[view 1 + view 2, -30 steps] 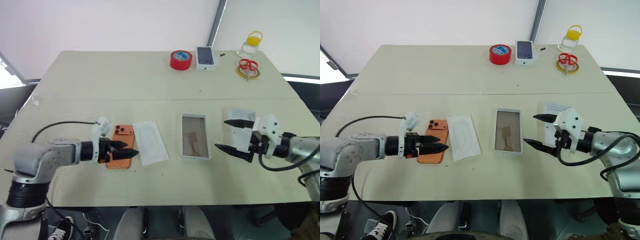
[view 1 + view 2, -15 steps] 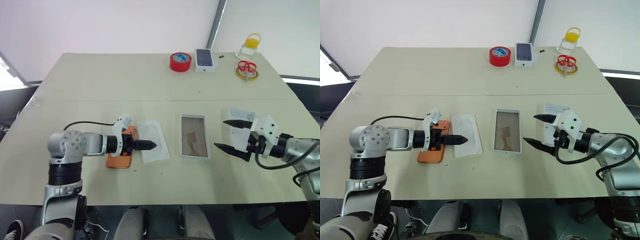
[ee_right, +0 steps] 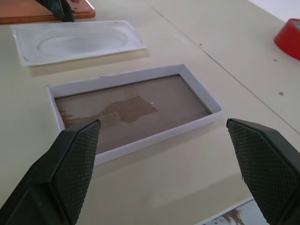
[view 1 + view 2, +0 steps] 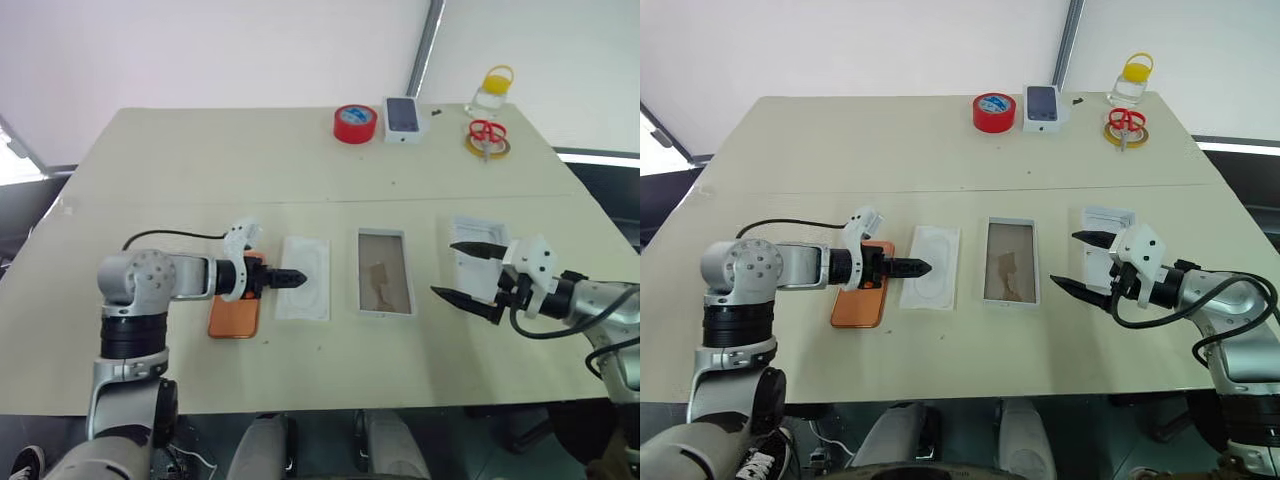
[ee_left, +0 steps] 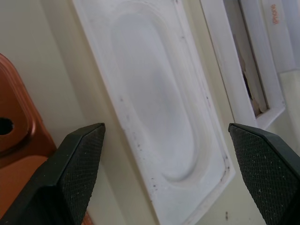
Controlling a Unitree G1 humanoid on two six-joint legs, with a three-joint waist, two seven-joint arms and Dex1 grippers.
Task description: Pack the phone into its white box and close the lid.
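- The phone [image 4: 236, 312] is seen lying flat, back up, at the left of the table [image 4: 200, 160].
- Over its upper end, the left gripper [image 4: 290, 277] is held with fingers spread, tips above the middle of the white insert sheet [image 4: 303, 291].
- The white box [image 4: 384, 285] is found empty at centre.
- The right gripper [image 4: 468, 272] is held wide apart, nothing between the fingers.
- The lid [image 4: 1107, 228] is partly hidden behind it.
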